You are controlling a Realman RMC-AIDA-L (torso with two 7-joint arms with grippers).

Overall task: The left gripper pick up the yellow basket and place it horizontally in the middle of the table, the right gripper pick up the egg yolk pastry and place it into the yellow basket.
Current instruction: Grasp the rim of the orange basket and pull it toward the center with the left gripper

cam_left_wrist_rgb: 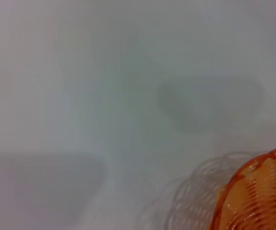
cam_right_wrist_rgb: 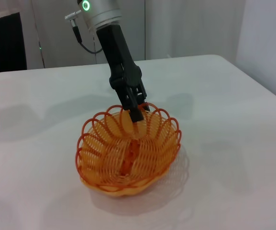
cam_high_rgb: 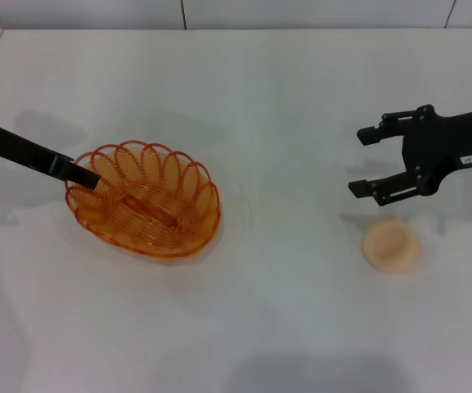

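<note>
The yellow basket (cam_high_rgb: 150, 201) sits left of the middle of the white table (cam_high_rgb: 285, 98). My left gripper (cam_high_rgb: 88, 178) reaches in from the left and is closing on the basket's left rim. The right wrist view shows its fingers (cam_right_wrist_rgb: 134, 106) at the rim of the basket (cam_right_wrist_rgb: 128, 153). A part of the basket's rim (cam_left_wrist_rgb: 257, 191) shows in the left wrist view. The egg yolk pastry (cam_high_rgb: 391, 244) lies on the table at the right. My right gripper (cam_high_rgb: 361, 161) is open and empty, hovering just behind the pastry and apart from it.
The table's far edge meets a pale wall (cam_high_rgb: 219, 12) at the back. Bare tabletop (cam_high_rgb: 293, 221) lies between the basket and the pastry.
</note>
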